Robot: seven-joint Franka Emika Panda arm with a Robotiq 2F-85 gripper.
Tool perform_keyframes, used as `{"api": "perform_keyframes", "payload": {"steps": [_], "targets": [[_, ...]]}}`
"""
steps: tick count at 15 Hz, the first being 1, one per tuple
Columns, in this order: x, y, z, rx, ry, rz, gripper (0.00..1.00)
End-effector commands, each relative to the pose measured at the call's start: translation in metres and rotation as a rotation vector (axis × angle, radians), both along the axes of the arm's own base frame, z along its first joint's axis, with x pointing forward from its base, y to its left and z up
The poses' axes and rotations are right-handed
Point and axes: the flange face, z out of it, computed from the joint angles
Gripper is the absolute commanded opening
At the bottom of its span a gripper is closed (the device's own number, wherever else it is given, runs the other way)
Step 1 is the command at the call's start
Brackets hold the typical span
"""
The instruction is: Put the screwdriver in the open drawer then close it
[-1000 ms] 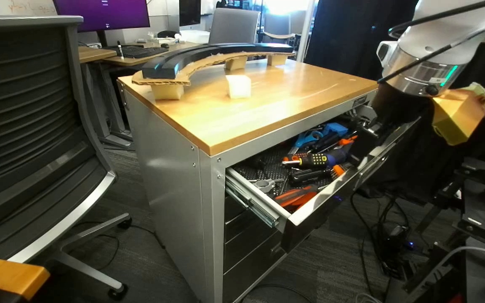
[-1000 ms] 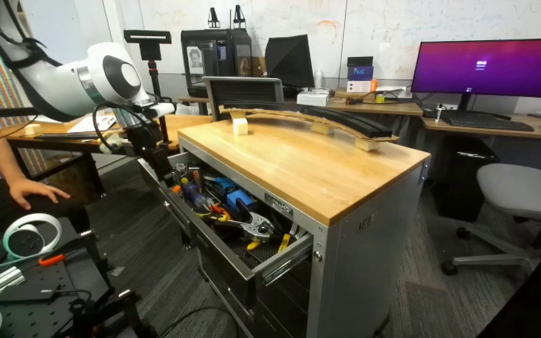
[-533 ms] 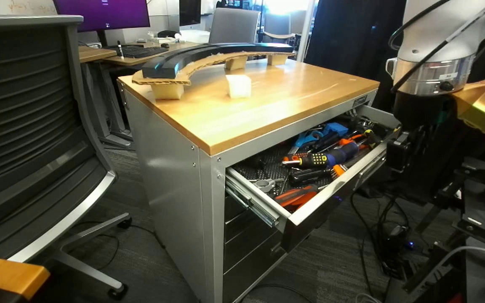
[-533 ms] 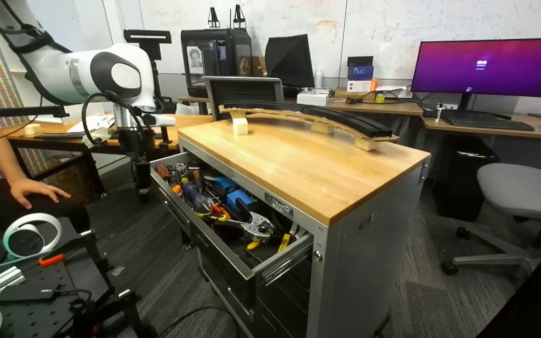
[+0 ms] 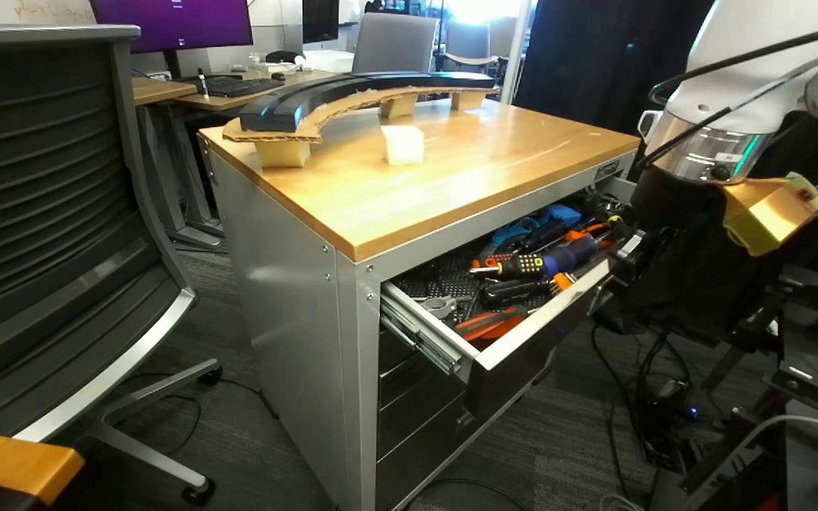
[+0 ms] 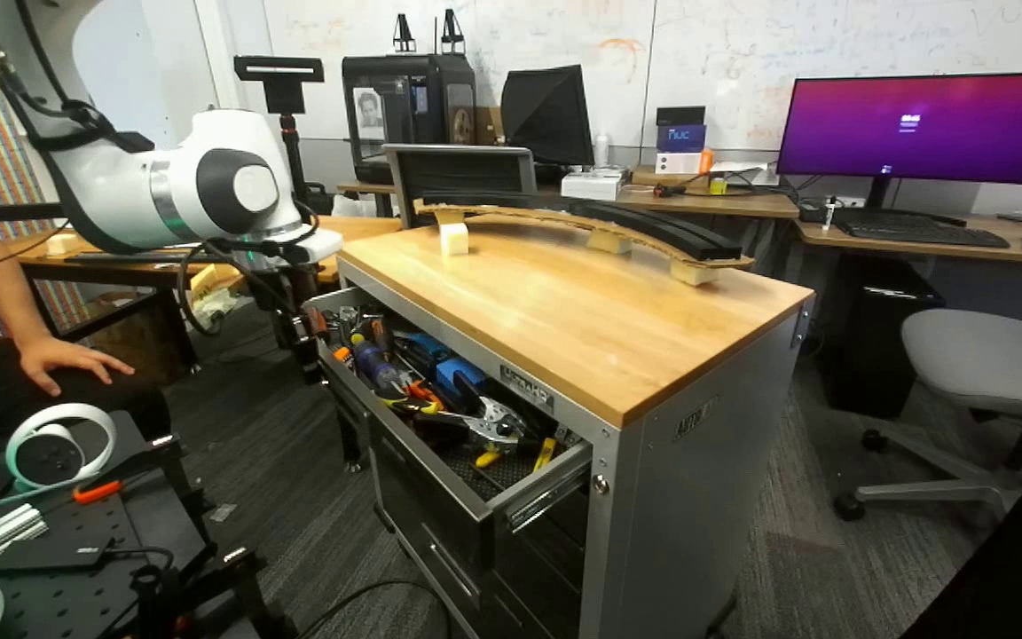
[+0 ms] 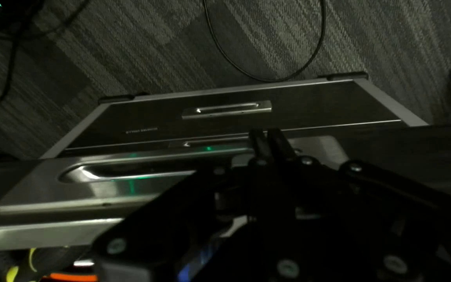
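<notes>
The drawer (image 5: 544,316) (image 6: 431,484) stands partly pulled out of the grey cabinet, full of tools. Among them a stubby yellow-and-black tool (image 5: 522,267) with a silver tip looks like the screwdriver; it lies inside the drawer beside a blue handle. In the wrist view my gripper (image 7: 266,134) is at the drawer's front, over one end of the silver handle plate (image 7: 65,195). Its two fingers are almost together, with only a thin slit and nothing visible between them. The picture is dark there, so contact with the front is hard to judge.
On the cabinet's wooden top (image 5: 466,184) rests a curved black piece (image 5: 352,96) on cardboard and foam blocks. A person's hand (image 6: 67,359) is near a black cart with a white ring-shaped device (image 6: 63,444). Lower drawers sit below the drawer, and an office chair (image 5: 61,213) is alongside.
My gripper went from above the drawer's far end to outside its front, then came up against the front. Since half a second ago the drawer has slid slightly inward.
</notes>
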Motion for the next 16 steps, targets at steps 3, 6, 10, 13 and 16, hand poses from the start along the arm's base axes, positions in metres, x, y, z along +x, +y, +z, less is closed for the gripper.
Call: {"api": "perform_keyframes", "payload": {"steps": [3,6,10,13,16], "targets": [[0.046,-0.011,0.007,-0.013,-0.230,-0.045,0.00],[0.067,-0.015,0.012,-0.016,-0.324,-0.100,0.00],[0.092,-0.011,0.023,-0.015,-0.444,-0.170,0.00],[0.098,-0.008,0.022,-0.010,-0.497,-0.213,0.00],[0.080,-0.021,0.014,0.001,-0.471,-0.267,0.01]]}}
